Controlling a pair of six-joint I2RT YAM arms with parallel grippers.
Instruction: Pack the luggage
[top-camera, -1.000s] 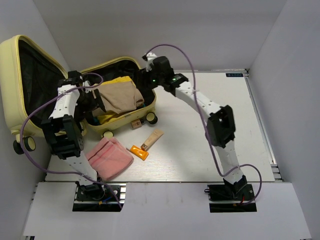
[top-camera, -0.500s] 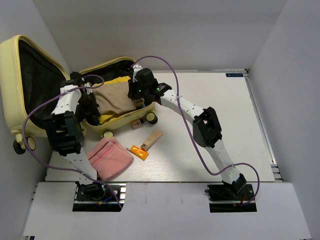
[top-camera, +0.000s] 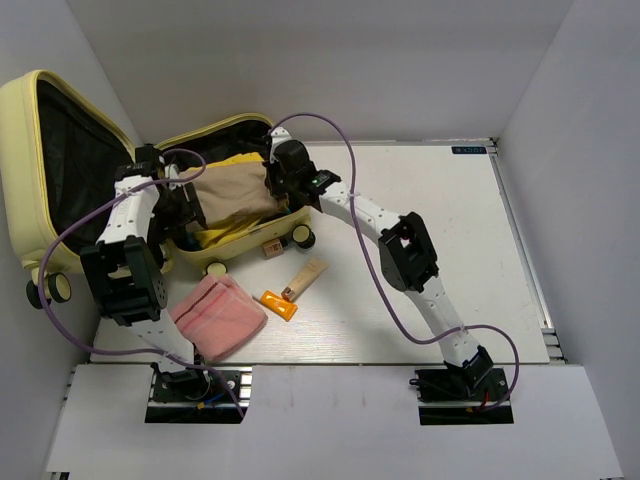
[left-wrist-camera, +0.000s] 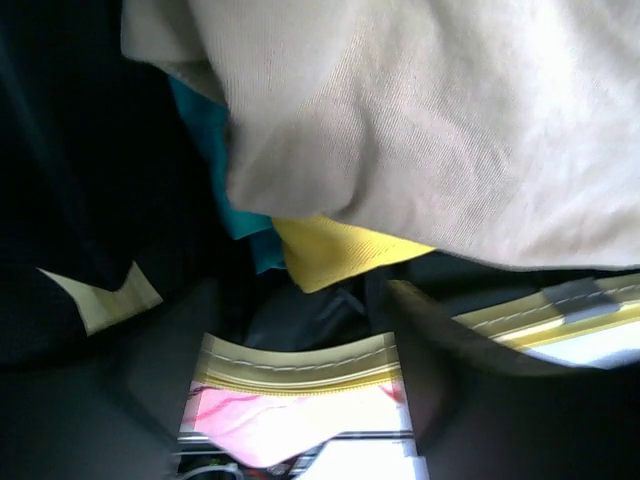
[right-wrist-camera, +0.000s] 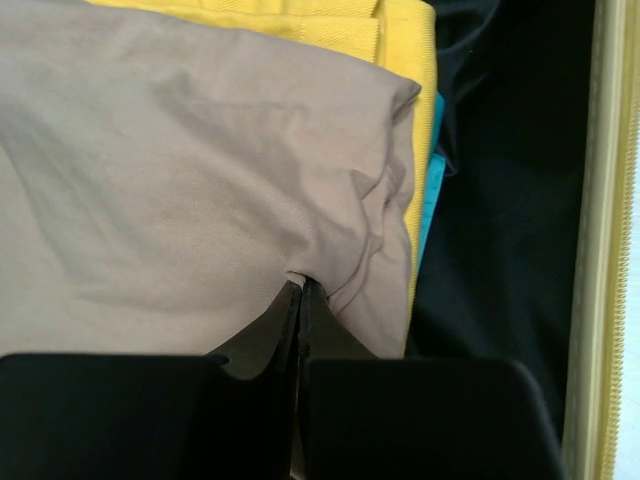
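Note:
The pale yellow luggage (top-camera: 60, 150) lies open at the back left, its lid up against the wall. In its base a beige garment (top-camera: 230, 195) lies on top of yellow cloth (top-camera: 235, 160) and teal cloth (right-wrist-camera: 428, 200). My right gripper (right-wrist-camera: 300, 285) is shut, pinching a fold at the beige garment's (right-wrist-camera: 180, 180) edge near the luggage's right wall (right-wrist-camera: 600, 250). My left gripper (left-wrist-camera: 300, 340) stands open inside the luggage's left end, below the beige garment (left-wrist-camera: 450, 120), with nothing between its fingers (left-wrist-camera: 450, 350). The luggage rim (left-wrist-camera: 300, 365) shows between them.
On the table in front of the luggage lie a folded pink towel (top-camera: 220, 315), an orange packet (top-camera: 279, 303), a beige tube (top-camera: 305, 275) and a small brown item (top-camera: 271, 248). White walls enclose the table on three sides.
My right gripper moved left into the luggage and shut on the beige garment. The left arm shifted only slightly at the luggage's left end.

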